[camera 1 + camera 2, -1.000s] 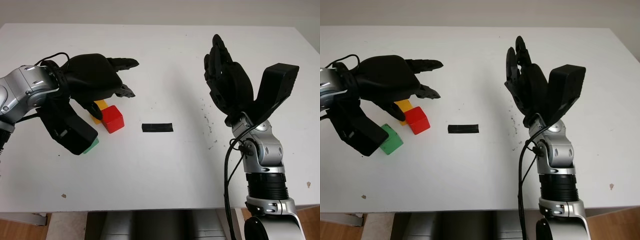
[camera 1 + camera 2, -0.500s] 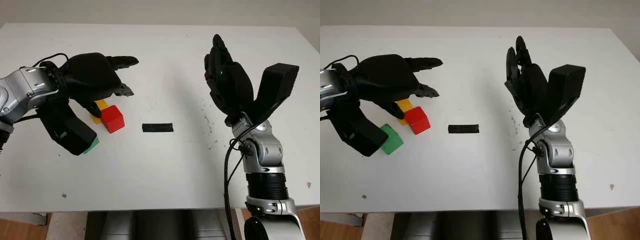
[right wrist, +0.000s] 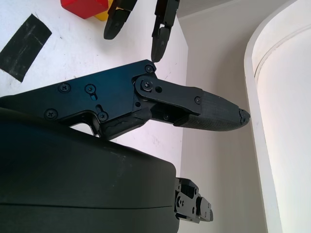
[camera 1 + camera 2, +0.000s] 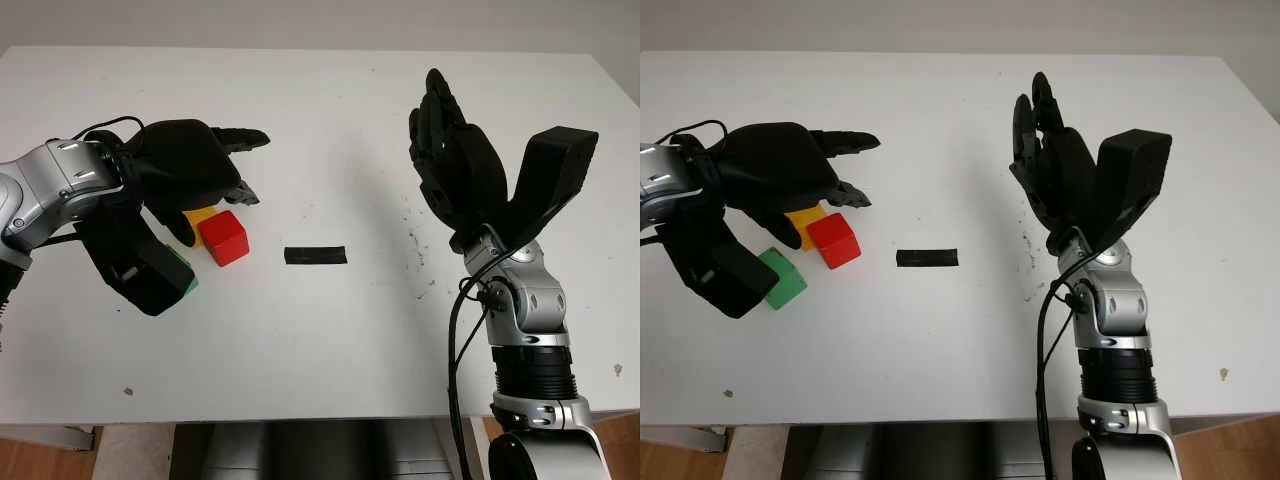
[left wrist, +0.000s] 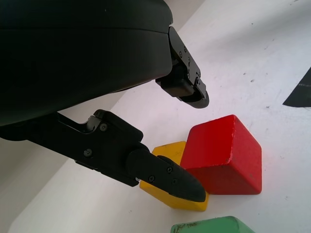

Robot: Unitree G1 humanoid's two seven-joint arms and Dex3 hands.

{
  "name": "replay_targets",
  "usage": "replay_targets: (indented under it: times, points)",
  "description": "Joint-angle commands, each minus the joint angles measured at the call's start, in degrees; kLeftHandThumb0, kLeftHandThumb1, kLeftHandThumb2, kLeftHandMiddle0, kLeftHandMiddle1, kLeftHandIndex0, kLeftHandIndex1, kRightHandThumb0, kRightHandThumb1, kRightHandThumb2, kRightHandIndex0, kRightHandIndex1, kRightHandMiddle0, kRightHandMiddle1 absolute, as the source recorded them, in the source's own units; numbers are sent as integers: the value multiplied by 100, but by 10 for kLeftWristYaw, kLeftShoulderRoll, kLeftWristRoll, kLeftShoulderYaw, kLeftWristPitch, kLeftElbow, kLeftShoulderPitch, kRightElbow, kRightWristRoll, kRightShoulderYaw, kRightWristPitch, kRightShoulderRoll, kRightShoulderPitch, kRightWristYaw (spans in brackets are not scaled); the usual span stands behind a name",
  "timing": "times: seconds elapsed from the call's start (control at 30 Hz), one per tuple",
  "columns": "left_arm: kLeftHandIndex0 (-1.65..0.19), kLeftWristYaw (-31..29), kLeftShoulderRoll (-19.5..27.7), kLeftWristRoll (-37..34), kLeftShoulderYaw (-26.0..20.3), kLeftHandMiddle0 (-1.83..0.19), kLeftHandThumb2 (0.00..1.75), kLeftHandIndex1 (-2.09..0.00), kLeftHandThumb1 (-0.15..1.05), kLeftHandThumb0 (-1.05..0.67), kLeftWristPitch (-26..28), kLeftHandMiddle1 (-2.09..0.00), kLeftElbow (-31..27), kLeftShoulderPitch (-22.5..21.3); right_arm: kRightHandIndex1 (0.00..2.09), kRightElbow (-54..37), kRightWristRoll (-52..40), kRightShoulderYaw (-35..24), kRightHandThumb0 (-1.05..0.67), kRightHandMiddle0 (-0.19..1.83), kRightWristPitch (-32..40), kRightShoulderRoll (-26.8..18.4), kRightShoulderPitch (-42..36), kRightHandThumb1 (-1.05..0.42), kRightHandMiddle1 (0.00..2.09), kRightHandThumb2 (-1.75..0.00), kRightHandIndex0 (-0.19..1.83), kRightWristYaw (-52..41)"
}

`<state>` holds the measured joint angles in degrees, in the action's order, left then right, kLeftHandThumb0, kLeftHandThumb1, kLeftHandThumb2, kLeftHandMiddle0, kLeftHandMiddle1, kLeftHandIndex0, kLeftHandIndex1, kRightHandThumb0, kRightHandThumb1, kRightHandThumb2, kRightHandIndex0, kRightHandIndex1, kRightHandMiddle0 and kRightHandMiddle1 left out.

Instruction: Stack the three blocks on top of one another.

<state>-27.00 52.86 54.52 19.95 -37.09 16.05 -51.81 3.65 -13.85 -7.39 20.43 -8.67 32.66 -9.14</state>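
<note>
Overall, the white table carries every item noted below. My right hand is raised well above the table's right half, open, holding nothing. My left hand hovers over the block cluster at the table's left, fingers spread and gripping nothing; one fingertip hangs just above the yellow block. A black tape strip lies near the table's middle, apart from the blocks. The red block sits on the table touching the yellow block, which is partly under my palm. The green block sits near them, beside my left wrist housing.
</note>
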Motion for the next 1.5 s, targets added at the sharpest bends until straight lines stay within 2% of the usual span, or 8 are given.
replay_targets:
  times: [0.0,0.53,0.83,0.87,1.0,1.07,1.3,1.47]
  points:
    - [-50,11,-3,2,7,3,5,-6,84,-57,-2,-5,1,9,0,-13,1,-2,-74,-19,-1,-2,-3,-105,0,-66,-19,2]
    - [-64,146,-13,41,38,-2,6,-13,86,-59,-38,-7,73,13,0,-16,0,-3,-73,-19,2,-6,-2,-105,0,-67,-19,0]
    - [-69,180,-17,76,55,-4,6,-19,90,-59,-31,-6,77,14,0,-21,-1,-3,-72,-19,6,-6,-3,-105,0,-67,-19,0]
    - [-68,184,-18,78,56,-5,6,-27,90,-59,-30,-6,78,14,0,-21,-1,-3,-72,-19,6,-6,-3,-105,0,-67,-19,0]
    - [-42,206,-20,82,58,-9,5,-107,92,-54,-30,-6,83,15,0,-22,1,-3,-72,-19,6,-5,-4,-105,0,-67,-19,3]
    - [-41,225,-20,89,58,-12,5,-128,92,-51,-26,-6,83,17,0,-22,0,-3,-73,-19,7,-4,-4,-105,0,-67,-19,3]
    - [-50,212,-15,87,55,-15,5,-108,90,-41,-14,-5,66,12,0,-22,1,-2,-73,-19,9,-4,-5,-105,0,-67,-19,5]
    - [-44,231,-13,78,39,-18,5,-123,90,-34,-12,-6,41,3,0,-21,-3,-4,-73,-19,7,-1,-6,-105,0,-66,-19,4]
